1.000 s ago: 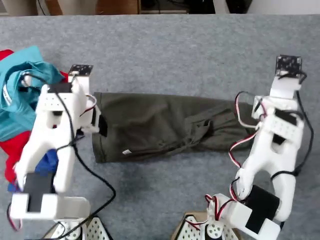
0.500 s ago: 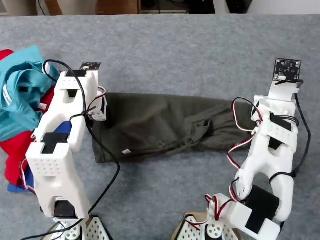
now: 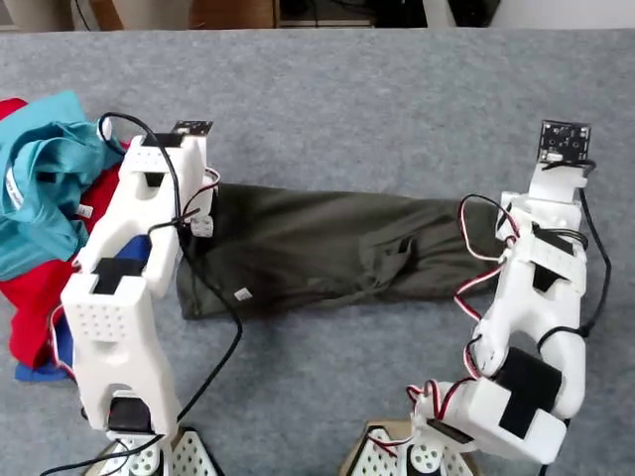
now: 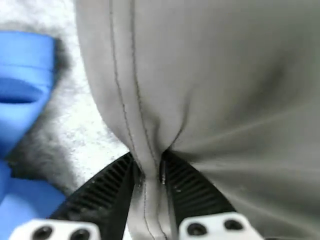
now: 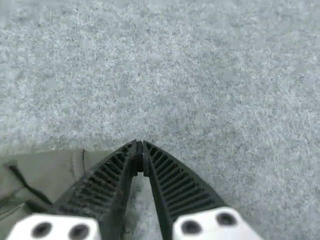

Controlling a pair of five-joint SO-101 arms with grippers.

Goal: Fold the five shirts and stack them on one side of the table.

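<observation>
Shirts counted by colour: one olive, one blue, one red, one teal. That makes four told apart; a fifth cannot be made out in the heap. Arms: two. Pincers: two.

Near edge of table (image 3: 397,99): both arm bases, one left and one right of centre.

Left edge, near to far: blue shirt (image 3: 38,373) nearest, then red shirt (image 3: 30,288) against the edge, then teal shirt (image 3: 50,159) on top towards the far side. All three are crumpled, none folded.

Middle of table: olive shirt (image 3: 327,253) lies as a long narrow band parallel to the near edge, already doubled lengthwise. A small white tag (image 3: 241,294) sits by its near left corner.
- At the band's left end the left pincer (image 4: 148,160) is clenched on the hem, with the stitched seam running between the jaws.
- At the band's right end the right pincer (image 5: 140,145) has its jaws closed tip to tip over bare table, just beside the cloth edge. No cloth is caught.

Step in hand (judgement): crosswise fold of the olive shirt, with nothing stacked yet.

Next move calls for:
- moving the empty right pincer clear first;
- carrying one end over onto the other with the band kept taut, so the edges meet square and do not bunch;
- releasing, then placing the folded shirt at a table side away from the heap.
</observation>
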